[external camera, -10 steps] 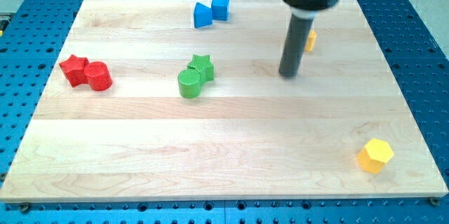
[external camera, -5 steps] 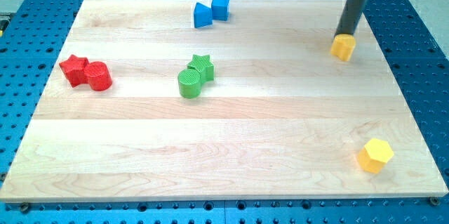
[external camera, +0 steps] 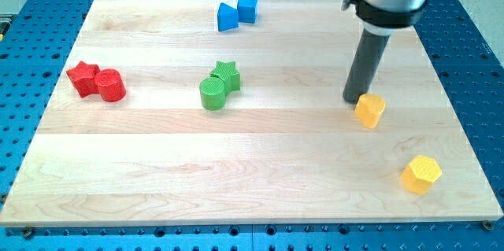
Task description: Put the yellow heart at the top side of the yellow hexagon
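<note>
Partway. My tip (external camera: 353,100) touches the yellow heart (external camera: 369,111) at its upper-left side; no gripper fitted. Heart lies above-left of the yellow hexagon (external camera: 421,174), apart. Remaining: push it rightward and closer.

We see a pale wooden tabletop (external camera: 260,180) made of long planks. Around it lies a blue perforated base (external camera: 472,62). Even light leaves only soft shadows.
</note>
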Robot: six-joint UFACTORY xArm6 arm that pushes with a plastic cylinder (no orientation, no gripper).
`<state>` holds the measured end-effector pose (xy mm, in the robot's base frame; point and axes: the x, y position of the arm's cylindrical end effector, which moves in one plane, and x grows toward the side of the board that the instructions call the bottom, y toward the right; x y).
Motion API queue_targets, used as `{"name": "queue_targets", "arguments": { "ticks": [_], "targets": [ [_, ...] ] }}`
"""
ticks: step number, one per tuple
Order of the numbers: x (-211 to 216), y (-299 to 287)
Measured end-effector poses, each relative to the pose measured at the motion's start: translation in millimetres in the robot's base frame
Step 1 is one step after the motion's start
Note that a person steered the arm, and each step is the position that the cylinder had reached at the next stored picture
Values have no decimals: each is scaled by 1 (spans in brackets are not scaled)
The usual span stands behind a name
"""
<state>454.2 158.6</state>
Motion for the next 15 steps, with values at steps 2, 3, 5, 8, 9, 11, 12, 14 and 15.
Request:
{"name": "queue_targets", "arguments": {
  "ticks": [2, 3, 5, 8, 9, 11, 12, 14, 15],
  "targets": [
    [70, 10],
    [51, 10],
    [47, 19],
    [66, 26],
    [60, 26],
    [60, 35],
    [60, 35],
    [67, 63],
    [67, 75]
  ]
}}
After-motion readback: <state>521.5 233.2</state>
